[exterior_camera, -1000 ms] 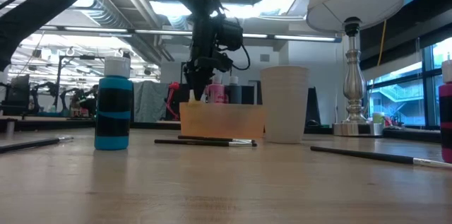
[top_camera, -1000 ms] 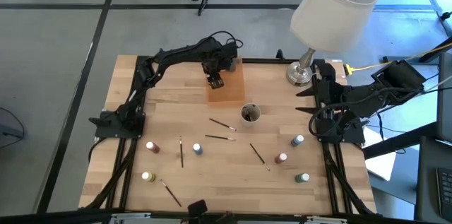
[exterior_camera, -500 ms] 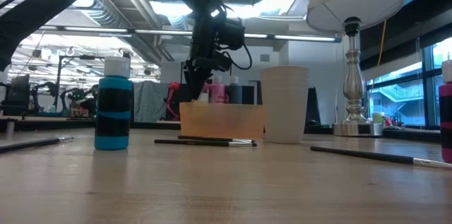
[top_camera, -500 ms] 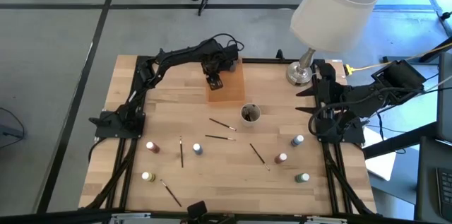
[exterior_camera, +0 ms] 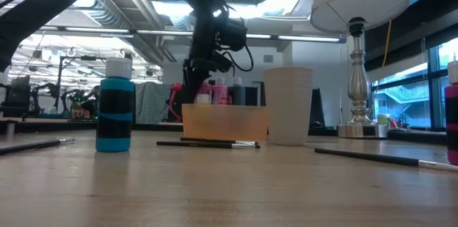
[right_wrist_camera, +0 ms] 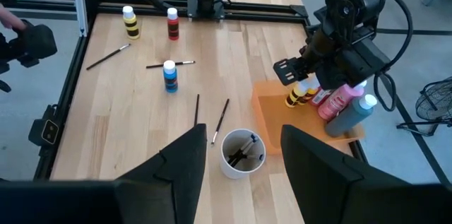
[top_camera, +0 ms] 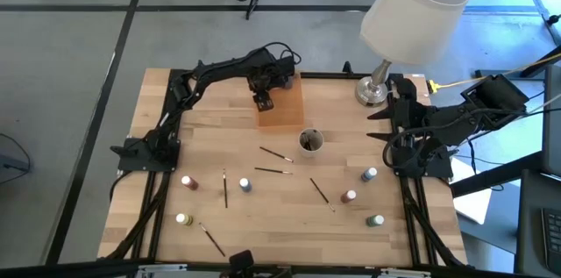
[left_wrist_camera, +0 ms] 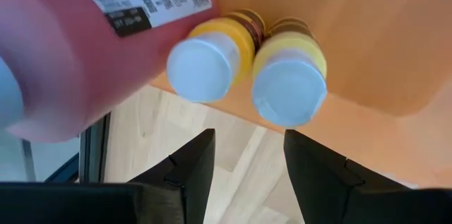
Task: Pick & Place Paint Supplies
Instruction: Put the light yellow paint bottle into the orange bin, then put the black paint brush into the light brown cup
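Note:
My left gripper is open and hovers just above the translucent orange tray at the table's far middle. Below its fingers, two yellow bottles stand in the tray beside a pink bottle; a grey bottle stands there too. Loose bottles stand on the near half: blue, red, green, yellow. Several dark paintbrushes lie flat between them. My right gripper is open and waits at the right edge.
A round cup holding brushes stands at the table's middle, near the tray. A lamp with a wide shade stands at the far right corner. Bare wood lies between the tray and the table's left edge.
My left gripper has barely moved and is still above the tray. The yellow bottle that was at its fingertips a second ago now stands in the tray.

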Robot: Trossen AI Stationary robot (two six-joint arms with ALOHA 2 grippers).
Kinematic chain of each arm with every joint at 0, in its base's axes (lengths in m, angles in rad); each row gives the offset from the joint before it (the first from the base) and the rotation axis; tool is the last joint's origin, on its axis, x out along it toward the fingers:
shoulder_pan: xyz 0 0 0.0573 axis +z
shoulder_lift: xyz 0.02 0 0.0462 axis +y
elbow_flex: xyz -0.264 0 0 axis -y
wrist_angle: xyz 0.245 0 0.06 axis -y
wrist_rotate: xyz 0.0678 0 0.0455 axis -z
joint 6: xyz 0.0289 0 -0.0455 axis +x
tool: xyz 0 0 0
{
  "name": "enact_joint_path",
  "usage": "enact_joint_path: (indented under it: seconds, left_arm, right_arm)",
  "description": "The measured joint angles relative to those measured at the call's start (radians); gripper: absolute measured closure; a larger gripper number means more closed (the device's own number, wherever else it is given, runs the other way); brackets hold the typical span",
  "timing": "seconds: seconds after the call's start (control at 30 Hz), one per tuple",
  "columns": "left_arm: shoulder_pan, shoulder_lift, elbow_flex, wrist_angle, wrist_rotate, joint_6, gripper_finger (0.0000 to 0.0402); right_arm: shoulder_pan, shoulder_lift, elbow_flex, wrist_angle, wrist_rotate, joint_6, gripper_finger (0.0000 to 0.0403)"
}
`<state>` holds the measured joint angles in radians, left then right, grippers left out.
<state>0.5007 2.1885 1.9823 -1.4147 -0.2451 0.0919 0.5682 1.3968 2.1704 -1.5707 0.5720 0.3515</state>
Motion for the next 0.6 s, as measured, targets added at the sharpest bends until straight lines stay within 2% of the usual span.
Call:
enact_joint_path:
  seconds: [0.2, 0.4, 0.53, 0.6]
  left_arm:
    - [-0.007, -0.042, 0.000, -0.031, -0.027, 0.000, 0.0236]
    - [-0.015, -0.171, 0.001, -0.076, -0.076, -0.044, 0.0237]
    - [-0.023, -0.291, 0.001, -0.072, -0.062, -0.098, 0.0237]
    - [-0.024, -0.347, 0.001, -0.072, -0.007, -0.164, 0.0236]
  right_arm:
    - [0.000, 0.000, 0.000, 0.000, 0.000, 0.000, 0.0216]
    - [0.000, 0.000, 0.000, 0.000, 0.000, -0.006, 0.0216]
    - [0.000, 0.000, 0.000, 0.000, 0.000, -0.031, 0.0216]
    - [-0.001, 0.000, 0.000, 0.000, 0.000, -0.048, 0.0216]
